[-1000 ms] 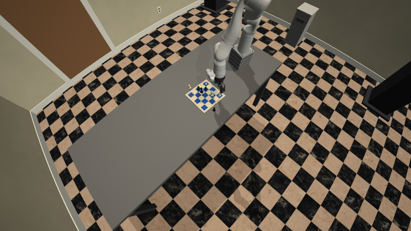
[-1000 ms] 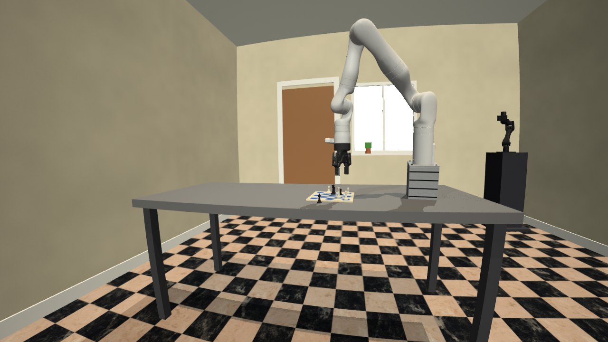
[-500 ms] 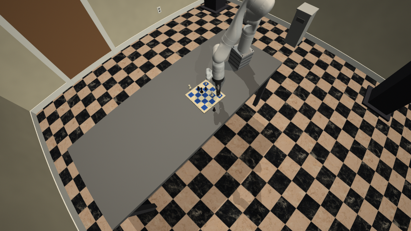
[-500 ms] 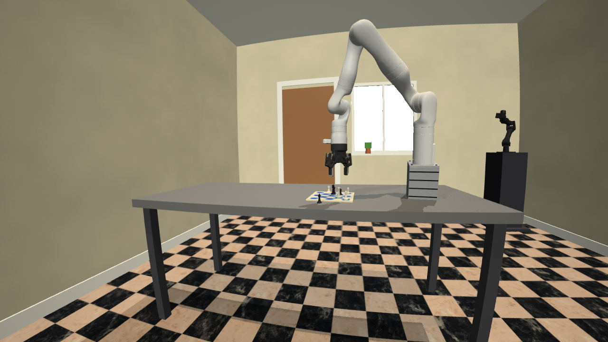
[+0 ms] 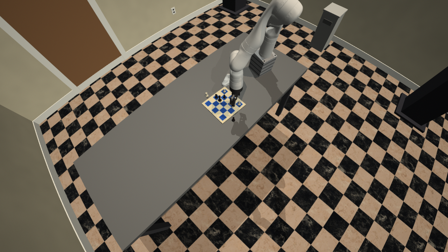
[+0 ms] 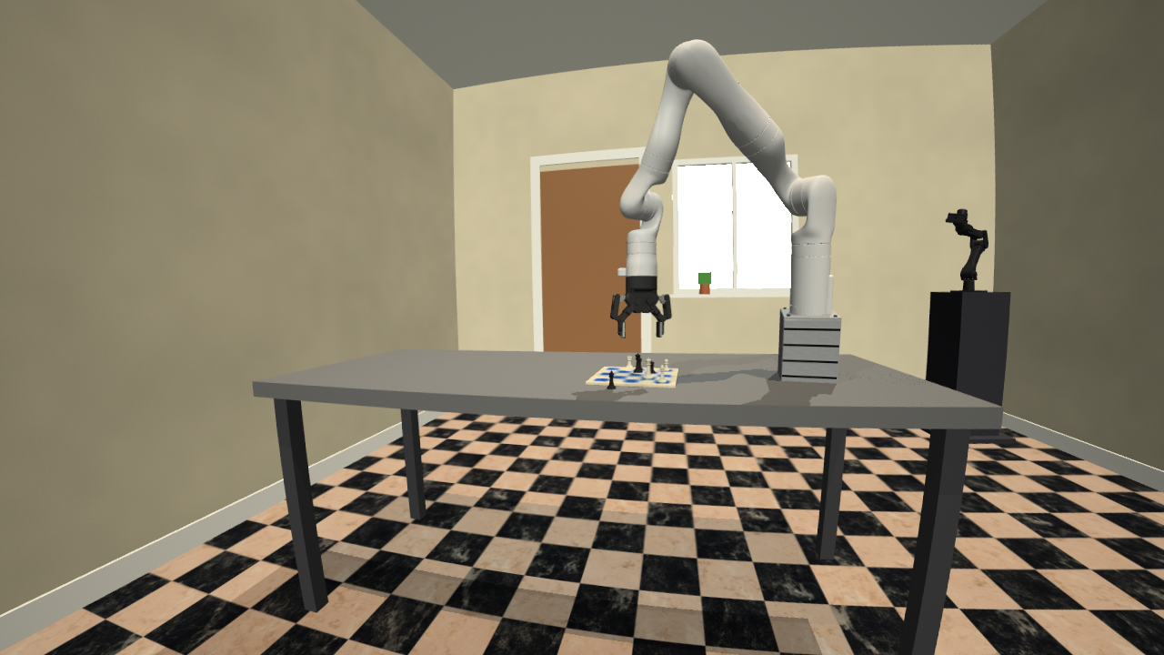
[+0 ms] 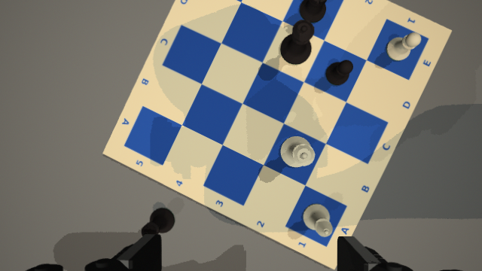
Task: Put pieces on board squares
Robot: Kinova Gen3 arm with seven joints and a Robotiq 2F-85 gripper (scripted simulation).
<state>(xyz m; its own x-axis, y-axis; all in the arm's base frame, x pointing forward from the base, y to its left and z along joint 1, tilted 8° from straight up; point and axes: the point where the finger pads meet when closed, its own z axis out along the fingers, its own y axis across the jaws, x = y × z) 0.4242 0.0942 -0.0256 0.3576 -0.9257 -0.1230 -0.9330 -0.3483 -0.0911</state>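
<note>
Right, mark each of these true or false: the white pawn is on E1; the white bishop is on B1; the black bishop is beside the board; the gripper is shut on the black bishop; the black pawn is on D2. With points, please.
The white pawn point(image 5: 224, 90) point(image 6: 666, 364) point(image 7: 399, 49) is on E1. True.
The white bishop point(image 5: 239, 103) point(image 6: 663, 374) point(image 7: 316, 218) is on B1. False: it is on A1.
The black bishop point(image 5: 233, 119) point(image 6: 611, 380) point(image 7: 162, 220) is beside the board point(image 5: 214, 113) point(image 6: 635, 384) point(image 7: 245, 132). True.
The gripper point(image 5: 232, 102) point(image 6: 641, 332) point(image 7: 248, 255) is shut on the black bishop. False: it is open and holds nothing.
The black pawn point(image 5: 224, 96) point(image 6: 651, 367) point(image 7: 339, 73) is on D2. True.

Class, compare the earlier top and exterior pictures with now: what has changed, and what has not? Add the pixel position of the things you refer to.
The gripper point(image 5: 232, 103) point(image 6: 641, 333) point(image 7: 248, 255) moved slightly left in both views and turned. Nothing was grasped or released; it is open and empty. The board point(image 5: 215, 110) point(image 6: 651, 384) point(image 7: 212, 113) and chess pieces point(image 5: 219, 98) point(image 6: 637, 364) point(image 7: 295, 49) stayed put.
</note>
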